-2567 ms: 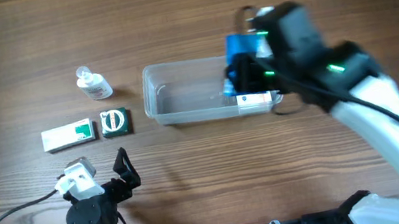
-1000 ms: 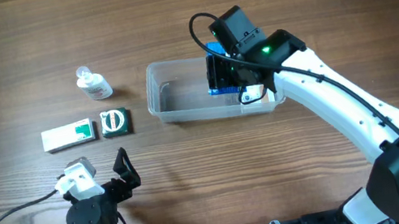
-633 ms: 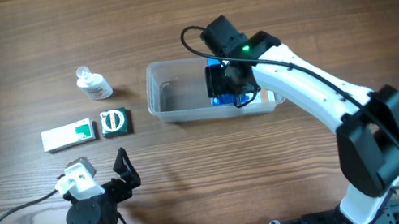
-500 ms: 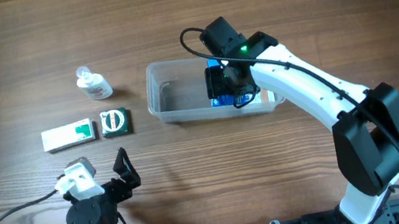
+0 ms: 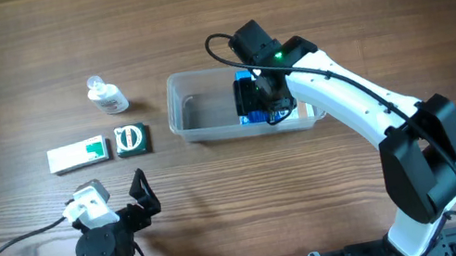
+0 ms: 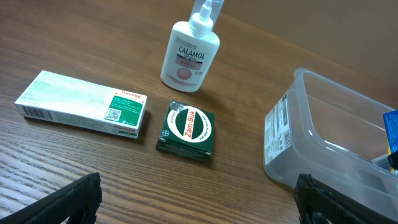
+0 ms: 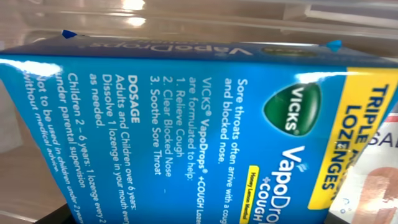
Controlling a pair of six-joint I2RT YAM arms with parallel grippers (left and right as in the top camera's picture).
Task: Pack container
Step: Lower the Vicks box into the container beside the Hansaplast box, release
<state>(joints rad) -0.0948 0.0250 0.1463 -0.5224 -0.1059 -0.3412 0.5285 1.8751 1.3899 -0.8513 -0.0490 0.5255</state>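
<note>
- Right now the right gripper point(image 5: 255, 95) hangs down inside the container point(image 5: 185, 121), closed across a blue lozenge box point(image 7: 186, 112). The box lies tilted between the jaws, with the tub's clear wall just behind it.
- Released from this tilt, the box could land on edge or lean on the wall rather than lie flat. That would waste room needed for the other things.
- A white pack point(image 7: 379, 168) lies in the tub, just beside the blue box on the gripper's far side. If the gripper presses lower, the box may jam against it or ride up over it.
- The tub is light and see-through and nothing holds it to the desk point(image 5: 8, 54). A sideways nudge from the fingers, or a lift before the jaws part fully, could drag or tip it.
- The fingers stand close to the tub's wall, so opening wide may knock it. A snagged rim on the way out is my main worry.
- The left gripper point(image 6: 205, 202) is wide open and holds nothing, low over the desk.
- Ahead of it stand a calamol bottle point(image 6: 189, 56), a white-and-green carton point(image 6: 81, 102) and a small green Zam-Buk box point(image 6: 186, 127).
- The carton and the green box lie just beside each other, so a careless reach for one could shove the other. The upright bottle looks easy to topple.
- The container's near corner lies off to the left gripper's right. If both arms head there together, they could collide.
</note>
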